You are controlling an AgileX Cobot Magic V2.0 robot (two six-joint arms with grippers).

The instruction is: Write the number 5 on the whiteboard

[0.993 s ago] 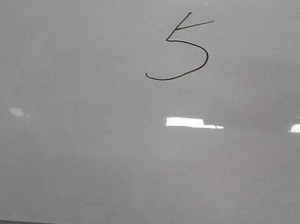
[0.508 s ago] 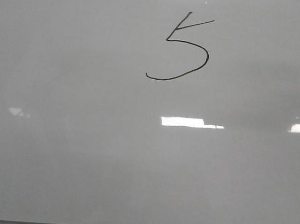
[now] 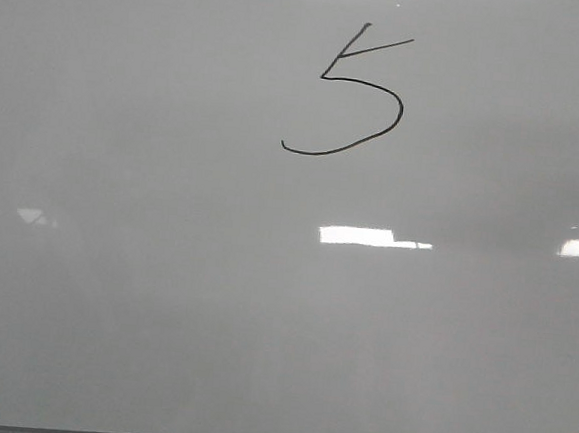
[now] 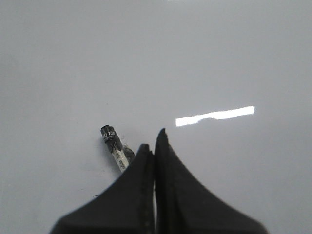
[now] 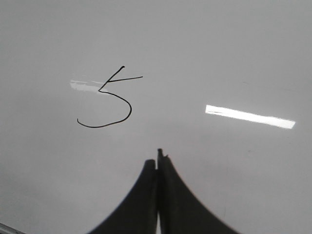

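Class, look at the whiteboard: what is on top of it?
A black number 5 is drawn on the whiteboard. A marker shows beside the left gripper, its lower end hidden.

The left gripper [image 4: 154,141] has its two dark fingers pressed flat together, and the right gripper [image 5: 158,157] likewise has its fingers closed tight against each other, holding nothing.
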